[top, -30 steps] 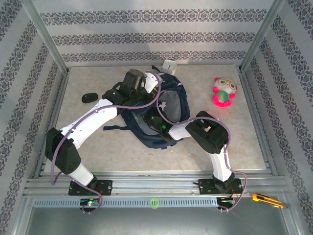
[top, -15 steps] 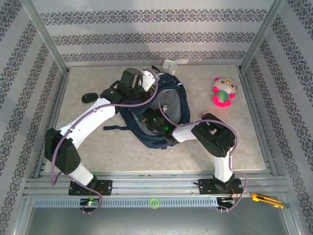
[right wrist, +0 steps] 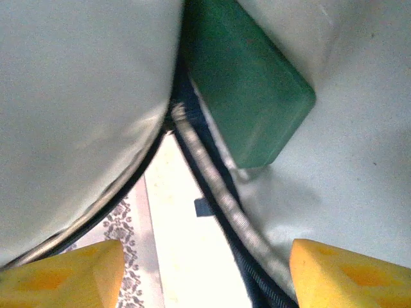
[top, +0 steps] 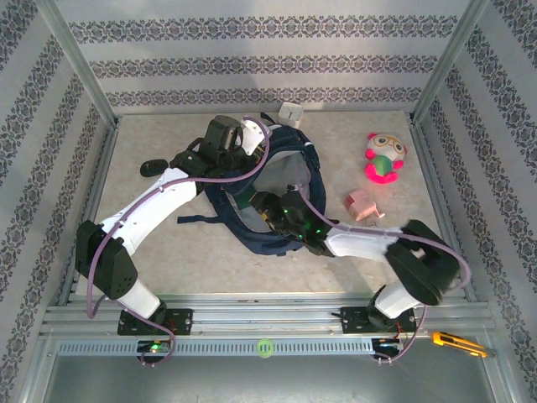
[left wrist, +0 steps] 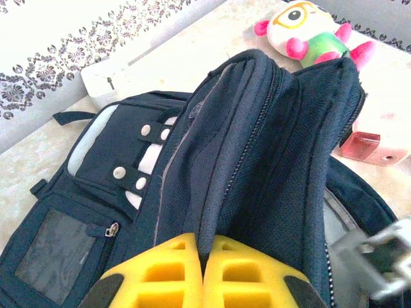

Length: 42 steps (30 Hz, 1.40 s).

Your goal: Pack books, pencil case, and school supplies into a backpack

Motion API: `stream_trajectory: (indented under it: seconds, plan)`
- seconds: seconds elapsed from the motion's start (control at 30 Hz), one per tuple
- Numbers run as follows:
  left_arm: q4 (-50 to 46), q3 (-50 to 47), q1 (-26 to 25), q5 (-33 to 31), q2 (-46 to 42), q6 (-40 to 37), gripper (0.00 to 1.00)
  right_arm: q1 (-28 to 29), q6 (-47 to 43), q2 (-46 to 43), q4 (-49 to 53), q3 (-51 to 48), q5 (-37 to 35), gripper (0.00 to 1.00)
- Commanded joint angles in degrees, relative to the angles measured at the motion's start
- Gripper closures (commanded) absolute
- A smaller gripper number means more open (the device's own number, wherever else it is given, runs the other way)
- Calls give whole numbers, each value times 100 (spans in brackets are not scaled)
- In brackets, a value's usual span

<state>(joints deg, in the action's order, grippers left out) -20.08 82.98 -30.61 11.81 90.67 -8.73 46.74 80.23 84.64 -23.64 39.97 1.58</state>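
Navy backpack (top: 312, 172) lies mid-table with its mouth open. The left gripper (top: 258, 151) is at its upper rim and the right gripper (top: 268, 205) is inside the opening, jaws hard to make out from above. Pink pencil case (top: 362, 206) on the table (top: 210, 260) just right of the backpack, plush toy (top: 383, 158) farther back, black oval thing (top: 153, 168) off to the left, apart.

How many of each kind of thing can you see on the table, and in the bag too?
Backpack: 1
Green book: 1
Pink pencil case: 1
Plush toy: 1
Black oval thing: 1
White box: 1
Total: 6
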Motion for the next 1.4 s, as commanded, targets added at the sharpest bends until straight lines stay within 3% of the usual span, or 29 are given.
stream_trajectory:
  seconds: [0.0,0.2,0.3,0.37,0.4,0.5,0.63,0.8,0.93,1.1,1.37]
  plan:
    - [725,-87,99,52,-372,53,99,-71,-1077,-812,1867,122,-120,30]
    - [880,-301,93,209,-418,317,98,-832,-2474,-1771,4080,406,-114,30]
    - [878,-327,91,251,-417,345,98,-1040,-2871,-1835,4545,535,-119,30]
    - [779,-298,94,264,-391,308,98,-2136,-4264,-1831,6034,1103,4,27]
    - [751,-283,95,266,-385,293,98,-2969,-4946,-1661,6482,1353,229,24]
    - [737,-313,98,292,-404,311,98,-3737,-5439,-1290,6833,1638,219,22]
    - [700,-327,97,269,-387,302,98,-4331,-5705,-739,6926,1881,123,19]
    - [616,-290,97,212,-371,217,98,-4619,-5632,-170,6768,1960,387,14]
    - [592,-274,97,181,-342,176,98,-4630,-5514,177,6573,1868,306,13]
    - [597,-265,95,202,-270,170,98,-4630,-5315,547,5962,1813,702,7]
    - [574,-298,95,130,-261,102,98,-4630,-5408,1012,5620,2287,635,2]
